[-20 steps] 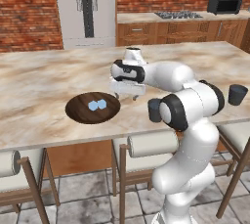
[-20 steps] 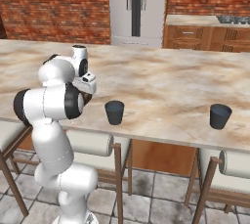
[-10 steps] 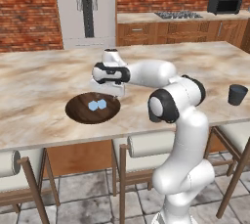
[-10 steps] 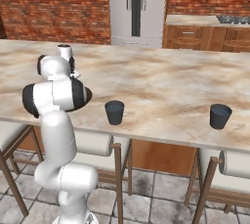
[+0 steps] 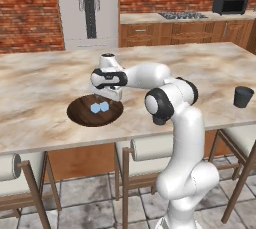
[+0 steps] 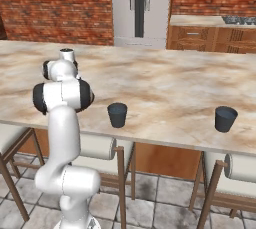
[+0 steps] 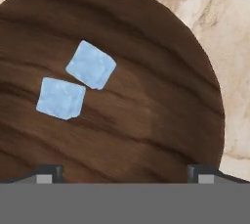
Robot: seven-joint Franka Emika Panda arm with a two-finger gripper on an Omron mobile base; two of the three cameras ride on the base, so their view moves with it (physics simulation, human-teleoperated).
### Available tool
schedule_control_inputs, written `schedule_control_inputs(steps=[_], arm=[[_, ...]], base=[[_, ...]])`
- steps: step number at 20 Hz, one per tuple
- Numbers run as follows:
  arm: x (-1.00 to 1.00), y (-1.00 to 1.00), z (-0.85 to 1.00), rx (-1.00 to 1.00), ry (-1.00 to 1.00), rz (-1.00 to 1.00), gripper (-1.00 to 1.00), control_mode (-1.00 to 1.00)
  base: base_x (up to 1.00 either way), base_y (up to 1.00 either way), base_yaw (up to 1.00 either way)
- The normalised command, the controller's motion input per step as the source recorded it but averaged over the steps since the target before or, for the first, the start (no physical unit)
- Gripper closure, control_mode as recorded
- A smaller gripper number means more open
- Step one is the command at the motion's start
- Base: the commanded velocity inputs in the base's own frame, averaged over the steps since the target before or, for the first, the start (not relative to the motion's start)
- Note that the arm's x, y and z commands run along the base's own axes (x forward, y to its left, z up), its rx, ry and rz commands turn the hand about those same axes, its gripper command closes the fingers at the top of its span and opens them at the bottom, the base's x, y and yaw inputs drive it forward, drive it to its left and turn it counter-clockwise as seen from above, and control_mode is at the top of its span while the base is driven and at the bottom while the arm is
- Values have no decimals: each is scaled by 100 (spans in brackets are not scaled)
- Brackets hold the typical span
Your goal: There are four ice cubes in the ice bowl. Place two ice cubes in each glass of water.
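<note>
Now the gripper (image 5: 106, 94) hangs over the ice bowl (image 7: 161, 120), fingers spread wide and empty; two ice cubes (image 7: 91, 64) lie at ten o'clock in the hand view, so shift there, then descend straight

A marble counter (image 5: 45, 80), 1 steel fridge (image 5: 87, 5), a black microwave (image 5: 229, 4), padded stools (image 5: 145, 148).
</note>
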Motion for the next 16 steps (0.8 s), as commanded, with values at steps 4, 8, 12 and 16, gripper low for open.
schedule_control_inputs(steps=[4, 8, 12, 16], arm=[[3, 20, -2, 4, -2, -16, -100, -100], [0, 2, -17, 7, 0, -12, -100, -100], [5, 0, -32, 5, 0, -9, -100, -100], [3, 6, -26, 4, -2, -6, -100, -100]], base=[[0, 0, 0], [0, 0, 0], [0, 0, 0], [0, 0, 0]])
